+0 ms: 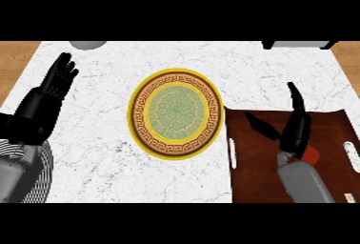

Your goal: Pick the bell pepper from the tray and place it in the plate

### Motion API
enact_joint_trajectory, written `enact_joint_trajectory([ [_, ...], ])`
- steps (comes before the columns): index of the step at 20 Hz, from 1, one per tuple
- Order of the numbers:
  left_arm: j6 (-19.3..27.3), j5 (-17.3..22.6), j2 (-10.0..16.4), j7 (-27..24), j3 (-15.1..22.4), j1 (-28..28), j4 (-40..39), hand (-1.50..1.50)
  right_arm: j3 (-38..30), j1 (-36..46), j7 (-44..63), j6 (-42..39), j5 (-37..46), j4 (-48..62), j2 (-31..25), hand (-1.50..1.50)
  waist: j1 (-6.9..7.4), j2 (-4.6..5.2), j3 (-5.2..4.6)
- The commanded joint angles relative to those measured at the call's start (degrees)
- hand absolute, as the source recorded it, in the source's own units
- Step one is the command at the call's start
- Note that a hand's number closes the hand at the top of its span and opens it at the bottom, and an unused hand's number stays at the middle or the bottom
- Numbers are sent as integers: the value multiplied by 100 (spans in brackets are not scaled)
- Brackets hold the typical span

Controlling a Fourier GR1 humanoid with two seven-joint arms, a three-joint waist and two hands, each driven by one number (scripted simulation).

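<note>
The bell pepper (310, 153) shows only as a small red patch under the wrist end of my right hand (296, 135), mostly hidden; contact cannot be confirmed. That hand is spread above the tray (256, 164), fingers straight, grasping nothing. The plate (175, 113) lies to its left, just beside the tray's edge. Beyond the plate, across bare counter (98, 143), my left hand (49, 93) rests with relaxed fingers up.

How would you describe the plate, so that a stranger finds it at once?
Start at the white marble counter. The plate lies in its middle, left of the dark brown tray. Its yellow rim and green centre set it apart.
</note>
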State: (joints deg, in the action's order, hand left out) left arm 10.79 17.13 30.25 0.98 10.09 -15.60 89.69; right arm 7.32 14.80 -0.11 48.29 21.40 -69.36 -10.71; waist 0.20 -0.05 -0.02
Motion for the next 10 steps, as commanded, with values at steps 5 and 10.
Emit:
enact_joint_trajectory([
  [5, -77, -47, 44, 39, -74, 247, 69, 0, 319, -26, 2986, -1298, 1518, -504, -1105, -150, -141, -78, -46],
  [10, -107, -15, 109, 172, -140, 85, 134, 0, 587, 314, 4752, -3018, 1681, -486, -1399, -150, -80, -76, -51],
])
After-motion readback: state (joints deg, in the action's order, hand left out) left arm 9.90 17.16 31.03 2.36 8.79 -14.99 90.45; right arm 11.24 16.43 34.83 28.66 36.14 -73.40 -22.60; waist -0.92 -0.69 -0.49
